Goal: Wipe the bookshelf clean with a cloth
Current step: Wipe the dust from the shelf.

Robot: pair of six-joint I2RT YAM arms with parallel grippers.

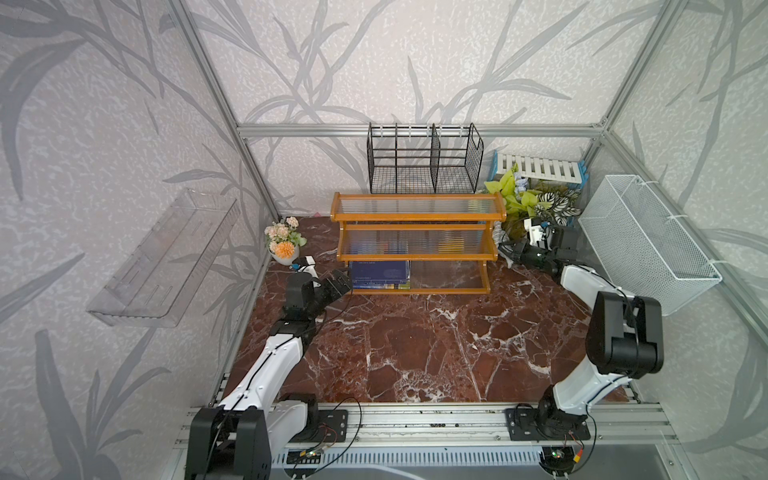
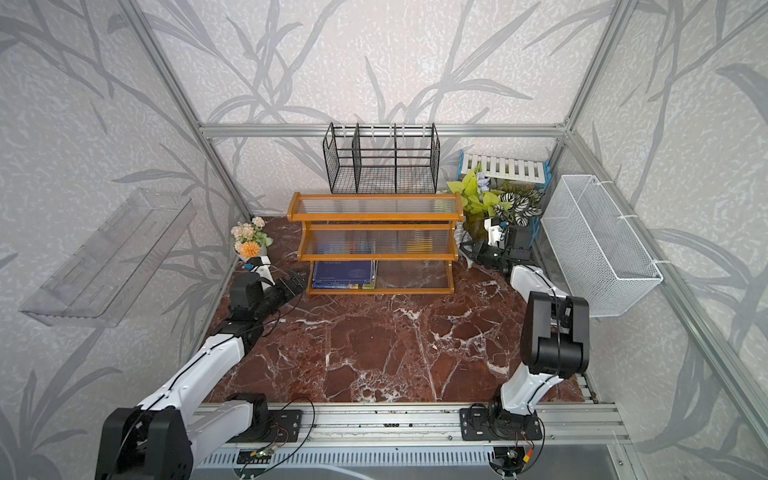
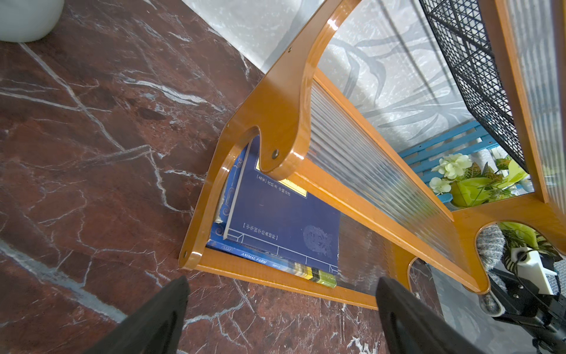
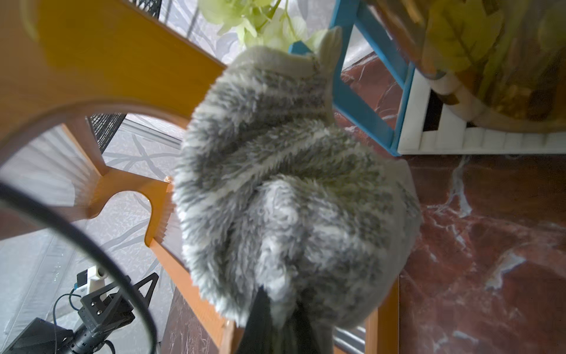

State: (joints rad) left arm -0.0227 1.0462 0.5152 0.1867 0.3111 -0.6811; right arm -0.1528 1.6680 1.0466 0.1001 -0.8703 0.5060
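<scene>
Right wrist view: my right hand [image 4: 281,325] is clenched on the bunched cloth [image 4: 291,184], just beside the end panel of the bookshelf [image 4: 122,46]. My left hand [image 3: 281,315] hangs released, bracing nothing, so a hard wipe could shove it sideways.

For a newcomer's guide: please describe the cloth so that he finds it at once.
Find the orange-brown bookshelf at the back of the marble table. At its right end, beside the leafy plants, the right gripper is shut on the cloth. Its fluffy grey pile with pale stripes matches nothing nearby.
</scene>
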